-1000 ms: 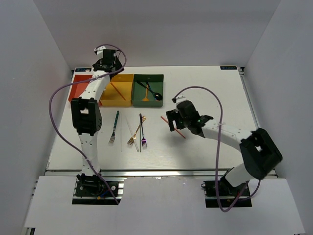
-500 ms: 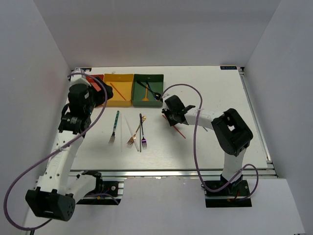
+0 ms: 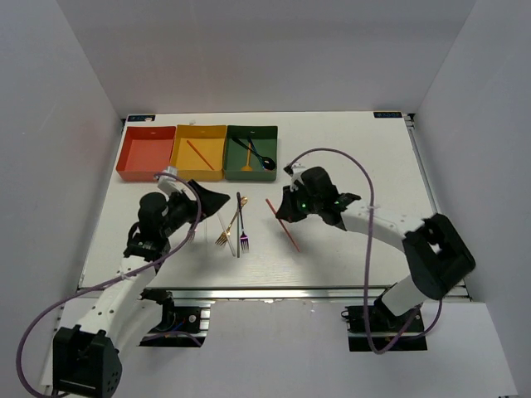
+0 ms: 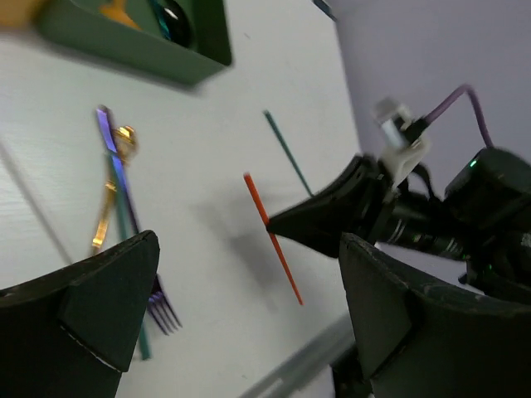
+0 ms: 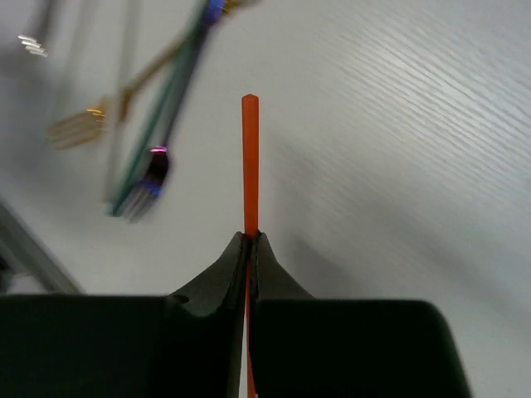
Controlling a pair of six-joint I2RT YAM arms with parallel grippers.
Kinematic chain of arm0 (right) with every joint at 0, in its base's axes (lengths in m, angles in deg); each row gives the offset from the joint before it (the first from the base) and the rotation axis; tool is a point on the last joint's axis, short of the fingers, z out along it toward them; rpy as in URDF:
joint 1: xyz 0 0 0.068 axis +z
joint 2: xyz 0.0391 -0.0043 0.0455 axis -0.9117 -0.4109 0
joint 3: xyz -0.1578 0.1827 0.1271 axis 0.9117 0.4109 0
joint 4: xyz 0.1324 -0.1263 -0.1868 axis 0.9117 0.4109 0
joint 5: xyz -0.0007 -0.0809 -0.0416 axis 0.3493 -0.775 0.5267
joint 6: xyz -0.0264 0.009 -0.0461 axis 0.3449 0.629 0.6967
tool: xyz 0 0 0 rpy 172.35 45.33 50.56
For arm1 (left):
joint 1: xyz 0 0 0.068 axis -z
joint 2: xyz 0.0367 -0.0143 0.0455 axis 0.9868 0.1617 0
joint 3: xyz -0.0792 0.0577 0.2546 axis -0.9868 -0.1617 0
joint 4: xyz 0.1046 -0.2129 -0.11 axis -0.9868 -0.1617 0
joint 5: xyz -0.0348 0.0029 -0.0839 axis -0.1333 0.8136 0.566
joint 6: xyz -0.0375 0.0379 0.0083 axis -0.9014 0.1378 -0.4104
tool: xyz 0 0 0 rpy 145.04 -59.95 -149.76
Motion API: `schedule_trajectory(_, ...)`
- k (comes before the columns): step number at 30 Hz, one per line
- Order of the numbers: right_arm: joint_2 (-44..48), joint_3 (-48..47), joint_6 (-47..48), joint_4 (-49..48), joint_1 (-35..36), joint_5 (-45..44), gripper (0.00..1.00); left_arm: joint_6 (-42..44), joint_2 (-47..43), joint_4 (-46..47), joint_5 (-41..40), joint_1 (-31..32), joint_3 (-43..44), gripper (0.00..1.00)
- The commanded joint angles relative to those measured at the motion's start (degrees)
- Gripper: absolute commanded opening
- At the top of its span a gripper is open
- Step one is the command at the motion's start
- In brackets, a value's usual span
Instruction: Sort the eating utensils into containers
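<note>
My right gripper [image 3: 285, 212] [image 5: 250, 236] is shut on a red chopstick [image 3: 289, 233] [image 5: 250, 157] [image 4: 274, 245] mid-table, and the stick points toward the near edge. My left gripper [image 3: 207, 201] [image 4: 249, 239] hangs open left of it, facing it, with nothing between its fingers. A gold fork [image 3: 225, 234] [image 5: 83, 124], a purple fork [image 3: 244, 241] [image 5: 152, 176] and a dark chopstick [image 3: 238, 220] lie between the arms. At the back left stand the red-orange tray [image 3: 133, 157], the yellow tray [image 3: 184, 157] holding a red stick, and the dark green tray [image 3: 236, 170] holding a black spoon [image 3: 264, 160].
A teal chopstick [image 4: 286, 153] lies on the table beyond the red one in the left wrist view. The table's near edge with its metal rail [image 3: 274, 290] runs just below the forks. White walls enclose the table on three sides.
The right gripper has shut on the red chopstick and turned it toward the near edge. The left arm has swung back from the trays to above the table's left middle.
</note>
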Motion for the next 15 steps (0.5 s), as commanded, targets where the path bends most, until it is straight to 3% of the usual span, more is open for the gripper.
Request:
schedule_trajectory(1, 8.9, 3.5, -13.6, -16.2, 0.1, 11.6, 0.00, -10.3, -0.2, 20.8, 7.3, 4.0, -3.7, 0.98)
schedule_trajectory(4, 11.5, 7.7, -23.3, -27.6, 0.7, 16.8, 0.00, -9.6, 1.6, 23.8, 4.8, 11.9, -4.0, 0.98)
schedule_trajectory(9, 11.9, 9.8, -32.6, -41.3, 1.5, 24.0, 0.00, -8.6, 3.4, 25.8, 3.3, 14.8, -3.8, 0.98)
schedule_trajectory(12, 11.9, 8.8, -34.5, -42.7, 3.1, 24.7, 0.00, -7.7, 3.6, 24.6, 2.7, 15.0, -3.3, 0.92)
schedule_trajectory(15, 12.2, 7.8, -35.4, -44.2, 4.5, 24.9, 0.00, -6.0, 4.3, 21.2, 0.8, 15.1, -2.1, 0.81)
